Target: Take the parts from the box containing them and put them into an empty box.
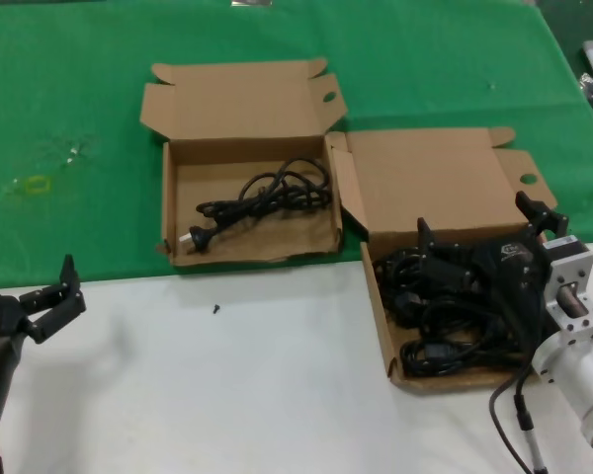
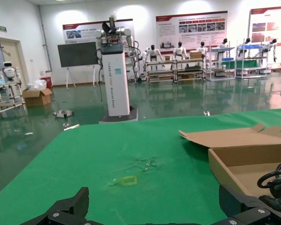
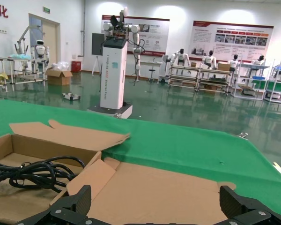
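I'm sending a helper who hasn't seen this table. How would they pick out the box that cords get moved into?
Start at the green cloth covering the far half of the table; two open brown cartons sit along its near edge. The receiving box is the one nearer the robot's left, holding a single black cord. Its neighbour is piled with cords, with the right gripper over it.

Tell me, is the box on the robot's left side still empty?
No, the left box already holds one black power cord lying coiled inside it.
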`<action>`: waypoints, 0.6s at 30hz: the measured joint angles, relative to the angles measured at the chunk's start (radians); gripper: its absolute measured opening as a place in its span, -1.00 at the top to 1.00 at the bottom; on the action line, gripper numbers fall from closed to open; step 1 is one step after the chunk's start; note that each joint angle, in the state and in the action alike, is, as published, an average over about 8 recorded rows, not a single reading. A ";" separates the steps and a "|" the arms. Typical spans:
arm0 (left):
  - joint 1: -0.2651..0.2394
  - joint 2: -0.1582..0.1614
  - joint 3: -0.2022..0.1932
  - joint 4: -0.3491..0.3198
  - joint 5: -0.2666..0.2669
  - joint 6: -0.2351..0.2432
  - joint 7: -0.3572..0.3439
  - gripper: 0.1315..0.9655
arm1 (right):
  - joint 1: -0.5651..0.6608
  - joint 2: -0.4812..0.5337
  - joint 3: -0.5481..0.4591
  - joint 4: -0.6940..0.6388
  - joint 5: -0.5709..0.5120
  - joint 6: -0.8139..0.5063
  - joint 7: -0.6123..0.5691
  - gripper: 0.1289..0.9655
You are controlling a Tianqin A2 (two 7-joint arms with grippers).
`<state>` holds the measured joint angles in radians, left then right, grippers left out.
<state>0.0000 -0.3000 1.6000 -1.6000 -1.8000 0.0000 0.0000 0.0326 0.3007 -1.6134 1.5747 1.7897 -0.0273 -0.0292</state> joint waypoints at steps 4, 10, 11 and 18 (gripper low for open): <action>0.000 0.000 0.000 0.000 0.000 0.000 0.000 -1.00 | 0.000 0.000 0.000 0.000 0.000 0.000 0.000 -1.00; 0.000 0.000 0.000 0.000 0.000 0.000 0.000 -1.00 | 0.000 0.000 0.000 0.000 0.000 0.000 0.000 -1.00; 0.000 0.000 0.000 0.000 0.000 0.000 0.000 -1.00 | 0.000 0.000 0.000 0.000 0.000 0.000 0.000 -1.00; 0.000 0.000 0.000 0.000 0.000 0.000 0.000 -1.00 | 0.000 0.000 0.000 0.000 0.000 0.000 0.000 -1.00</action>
<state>0.0000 -0.3000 1.6000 -1.6000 -1.8000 0.0000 0.0000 0.0326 0.3007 -1.6134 1.5747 1.7897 -0.0273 -0.0292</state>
